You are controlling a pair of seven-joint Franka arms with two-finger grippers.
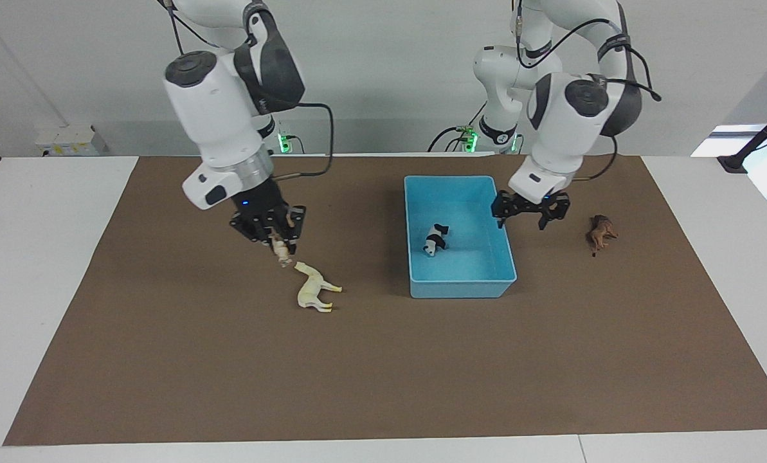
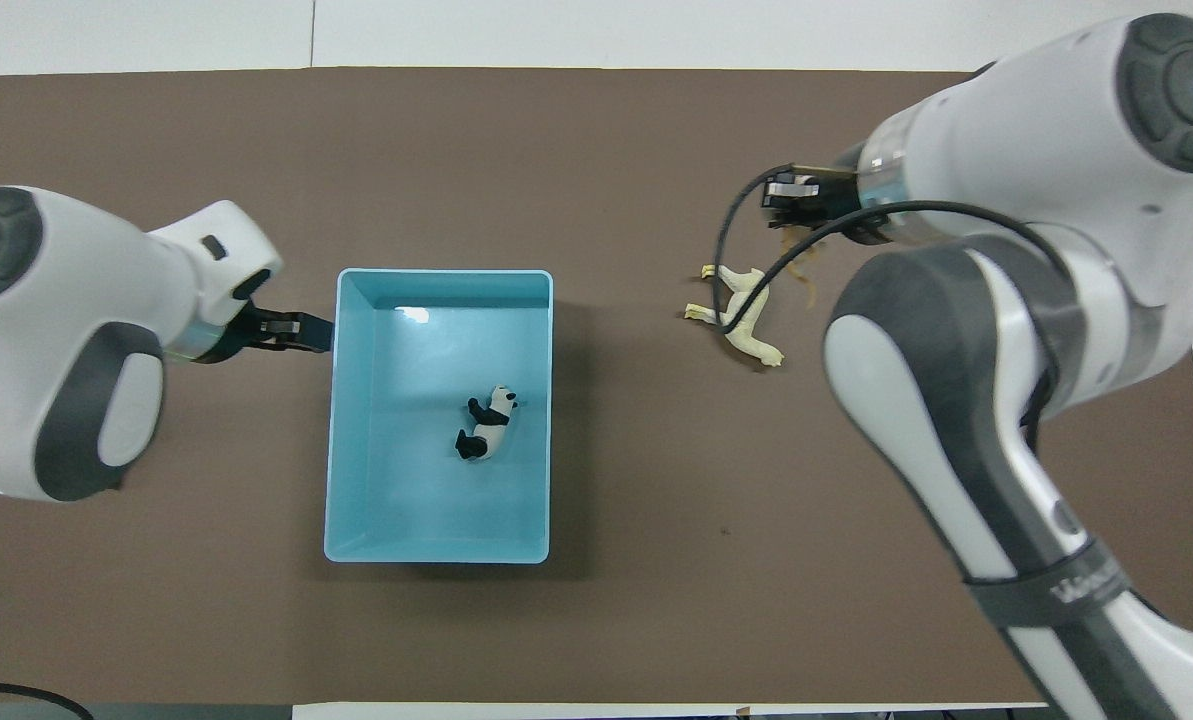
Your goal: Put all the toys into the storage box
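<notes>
One of four toys is done: the panda point(image 1: 434, 239) lies in the blue storage box point(image 1: 459, 287). The right pincer point(image 1: 274, 239), up over the desk near the cream horse point(image 1: 314, 289), pinches the tiger point(image 1: 283, 251). The left pincer point(image 1: 530, 214), spread and empty, hangs between the box and the brown lion point(image 1: 601, 232); three toys remain

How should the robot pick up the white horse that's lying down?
Best by the middle of its body, straight down from above. The white horse lies flat on its side, legs sticking out toward the storage box. One finger at its back and one at its belly between the legs should probably hold; legs and neck look thin.
</notes>
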